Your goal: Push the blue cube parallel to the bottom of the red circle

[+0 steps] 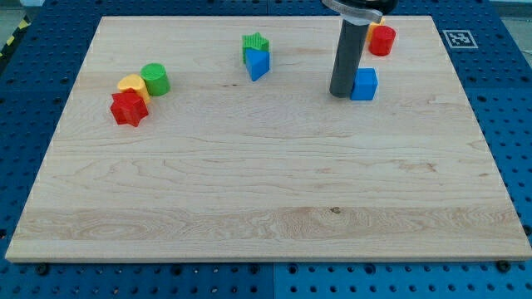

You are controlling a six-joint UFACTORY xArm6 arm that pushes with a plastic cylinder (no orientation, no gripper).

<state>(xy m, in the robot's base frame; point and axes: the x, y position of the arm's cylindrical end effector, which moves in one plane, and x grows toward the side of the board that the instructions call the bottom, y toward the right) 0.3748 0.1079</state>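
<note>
Where upright, my tip (pixel 342 94) beside blue cube (pixel 364 85)

At the view's left you had a green cylinder (pixel 155 79), yellow block (pixel 130 84) and red star (pixel 128 108) clustered; a green star (pixel 255 42) touched a blue triangle (pixel 258 64).

The surface (pixel 266 208) is a pale wooden board with fine grain running from left to right, and a small dark knot shows in the near part, a little right of the middle. It lies on a blue metal base (pixel 33 274) with rows of small round holes, which shows on the left, on the right and along the near edge. A white square marker with a black pattern (pixel 458 38) sits at the far right corner. A yellow and black striped strip (pixel 12 39) crosses the far left corner. The light is even and soft.
</note>
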